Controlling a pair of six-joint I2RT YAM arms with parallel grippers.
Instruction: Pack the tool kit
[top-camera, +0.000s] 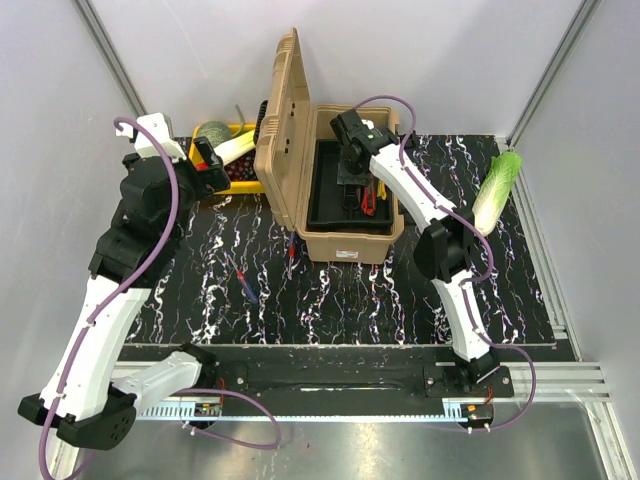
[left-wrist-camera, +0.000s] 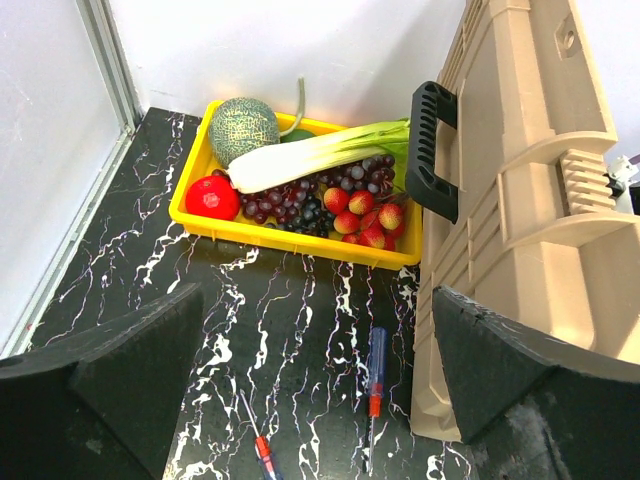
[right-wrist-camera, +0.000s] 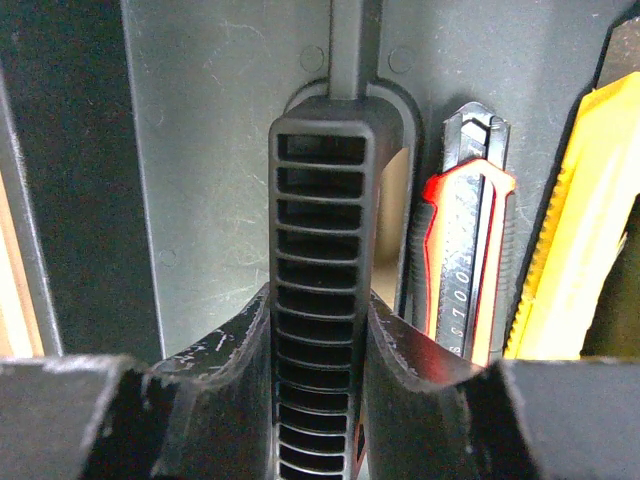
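The right tool (right-wrist-camera: 318, 325) is clenched on the ribbed handle (right-wrist-camera: 320, 220) of the black inner tray (top-camera: 325, 205), which sits in the open toolbox (top-camera: 350, 240) at 12 o'clock on the desk (top-camera: 420, 300). The left tool (left-wrist-camera: 315, 320) hangs released at 10 o'clock. This looks like the tray-handling step. Next, the blue screwdriver (left-wrist-camera: 376, 352), loose at the box's 7 o'clock, needs packing.

Only one marking can be partly read. It is on the red, black and silver utility knife (right-wrist-camera: 468, 260), which lies just right of the fingers (right-wrist-camera: 415, 385) of the right gripper (right-wrist-camera: 316, 340) as they pinch a black ribbed plastic handle (right-wrist-camera: 318, 220). Small dark digits run sideways along its silver strip; zeros and a one show, the rest is blurred. The small white label (top-camera: 350, 255) on the large tan ribbed plastic toolbox (top-camera: 325, 245), nearer the bases than those fingers, is too small to read.
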